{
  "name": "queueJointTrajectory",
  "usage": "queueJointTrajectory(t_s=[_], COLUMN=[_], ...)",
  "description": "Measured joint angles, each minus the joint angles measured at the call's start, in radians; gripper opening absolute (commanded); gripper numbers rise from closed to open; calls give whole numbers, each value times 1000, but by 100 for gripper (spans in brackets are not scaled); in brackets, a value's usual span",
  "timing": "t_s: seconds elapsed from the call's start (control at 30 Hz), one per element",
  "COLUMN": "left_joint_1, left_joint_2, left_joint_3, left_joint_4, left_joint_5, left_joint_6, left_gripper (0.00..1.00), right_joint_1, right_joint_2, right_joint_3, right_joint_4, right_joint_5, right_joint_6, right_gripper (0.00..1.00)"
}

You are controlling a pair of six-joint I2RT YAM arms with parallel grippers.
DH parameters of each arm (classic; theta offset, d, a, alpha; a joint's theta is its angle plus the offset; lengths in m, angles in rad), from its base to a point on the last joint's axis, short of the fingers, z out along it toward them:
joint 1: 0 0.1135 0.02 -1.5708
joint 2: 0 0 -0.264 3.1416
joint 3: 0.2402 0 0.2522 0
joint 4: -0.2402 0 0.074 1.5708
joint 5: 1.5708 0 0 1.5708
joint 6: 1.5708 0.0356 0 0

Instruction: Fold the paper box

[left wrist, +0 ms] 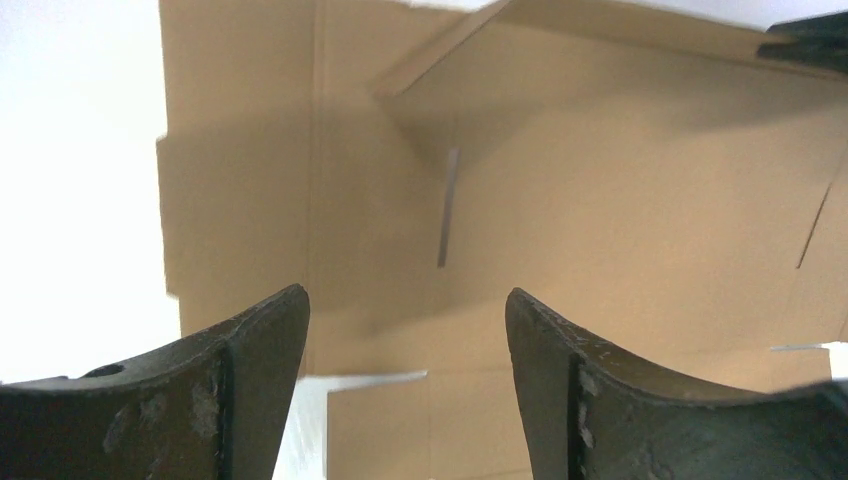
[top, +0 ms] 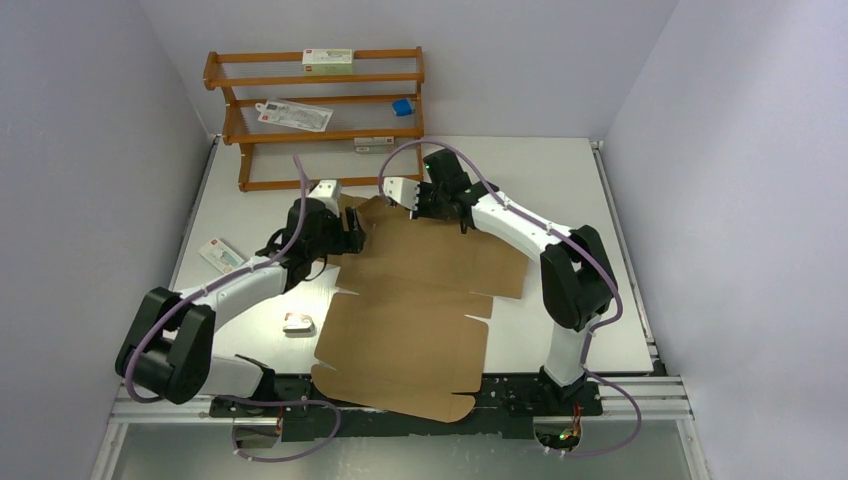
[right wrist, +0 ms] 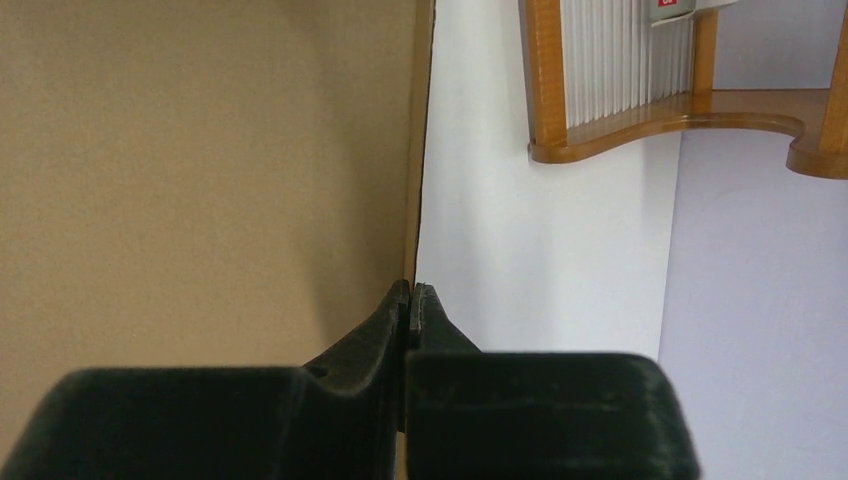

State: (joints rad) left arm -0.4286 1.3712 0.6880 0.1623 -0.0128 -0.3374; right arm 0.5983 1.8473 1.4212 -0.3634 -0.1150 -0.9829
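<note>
The paper box [top: 420,300] is lying as a flat die-cut sheet on the desk [top: 560,180], reaching from the near edge between the arm bases toward the middle, and only its far flap is tilting up off the surface. The right fingers [right wrist: 385,320] are pressing together on the thin edge of that flap, pinching it, with the wooden rack [right wrist: 545,80] showing beyond. The left fingers [left wrist: 260,340] are standing wide apart with nothing between them, hovering over the sheet's far left part and looking down on a crease and a slit. By my reading, the work is sitting at its first fold: one end wall is being raised while everything else is waiting flat. The next move is probably calling for the left fingers to press along the crease or take a side flap, bracing the sheet while the right arm is bringing its flap upright; without that, the whole sheet could be sliding across the desk.
</note>
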Motion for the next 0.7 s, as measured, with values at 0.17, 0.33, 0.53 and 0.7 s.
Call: queueJointTrajectory(t_s=[0.17,0.33,0.53,0.7], left_joint_1=[0,0,0,0], left_joint_2=[-16,-48,-37,4], left_joint_3=[-68,-153,-169,-169], left_joint_4=[-11,-20,-20,-16], left_joint_5=[-10,-13,-5,36], left_joint_6=[-45,-72,-78,-78], left_gripper=[77,76,68,57], right_joint_1=[-4,-4,-4,-3], right_joint_2=[-3,-42,-105,-110], right_joint_3=[0,-34,-106,-117], right_joint_4=[5,31,90,107], right_joint_5=[2,11,11,12], right_joint_6=[-6,-5,-5,-6], right_gripper=[0,0,0,0])
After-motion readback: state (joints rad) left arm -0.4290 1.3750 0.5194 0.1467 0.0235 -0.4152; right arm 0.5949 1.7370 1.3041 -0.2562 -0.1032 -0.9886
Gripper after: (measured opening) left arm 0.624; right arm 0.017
